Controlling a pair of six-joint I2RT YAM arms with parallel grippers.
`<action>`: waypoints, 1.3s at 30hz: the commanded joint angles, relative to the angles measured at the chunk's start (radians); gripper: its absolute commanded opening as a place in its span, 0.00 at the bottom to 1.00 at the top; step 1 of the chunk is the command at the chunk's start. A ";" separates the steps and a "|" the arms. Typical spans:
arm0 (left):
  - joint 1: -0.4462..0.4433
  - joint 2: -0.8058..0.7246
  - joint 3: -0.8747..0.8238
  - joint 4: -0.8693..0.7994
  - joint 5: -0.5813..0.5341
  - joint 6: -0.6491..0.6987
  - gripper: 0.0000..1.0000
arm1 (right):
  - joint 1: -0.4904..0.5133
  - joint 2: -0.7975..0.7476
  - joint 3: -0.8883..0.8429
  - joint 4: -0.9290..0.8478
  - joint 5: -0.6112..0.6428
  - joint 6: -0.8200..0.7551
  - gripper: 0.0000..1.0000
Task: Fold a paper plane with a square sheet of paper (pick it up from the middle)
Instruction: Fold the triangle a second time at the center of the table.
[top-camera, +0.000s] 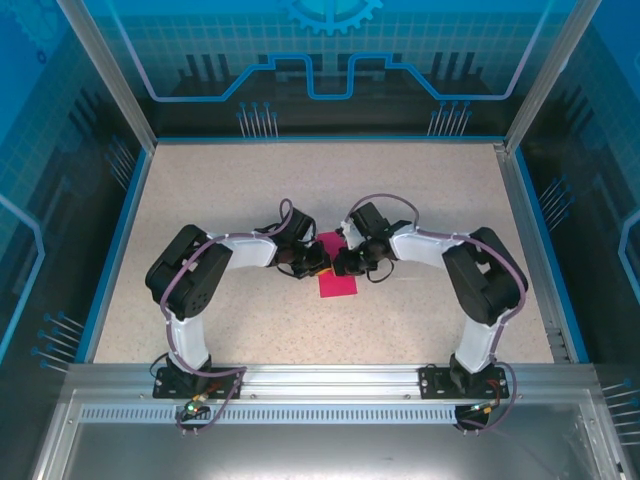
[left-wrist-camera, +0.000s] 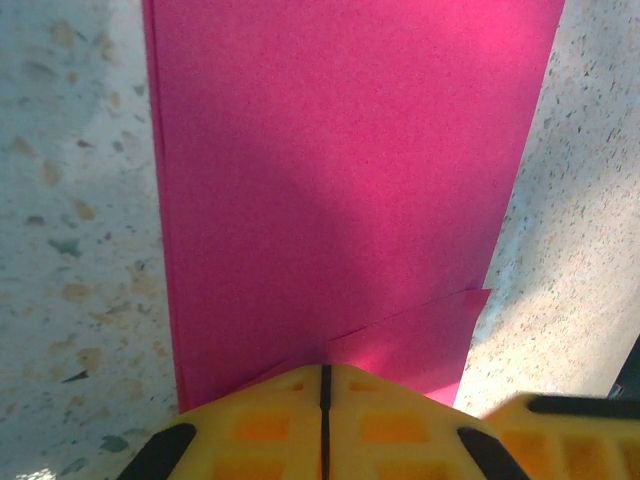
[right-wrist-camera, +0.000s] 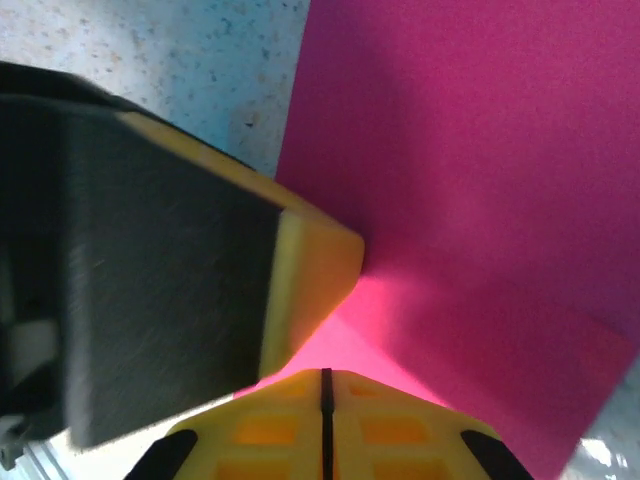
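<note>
Two sets of fingers meet at the folded pink paper (top-camera: 337, 281), mid-surface (top-camera: 230, 190). I see left fingers pinched shut on its edge and right fingers shut beside them.

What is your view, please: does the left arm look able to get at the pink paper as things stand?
Probably yes. The left end effector sits shut at the pink paper's edge, seemingly pinching it; the right end effector crowds in beside it without blocking it.
</note>
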 joint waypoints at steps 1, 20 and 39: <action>0.002 0.036 -0.057 -0.073 -0.098 0.029 0.10 | 0.007 0.028 0.018 0.001 0.014 0.034 0.08; 0.003 0.028 -0.073 -0.066 -0.119 0.031 0.11 | -0.026 -0.144 -0.264 -0.057 0.042 -0.007 0.08; 0.001 -0.184 -0.041 0.025 -0.024 -0.031 0.29 | -0.070 -0.238 -0.168 0.088 0.114 0.077 0.18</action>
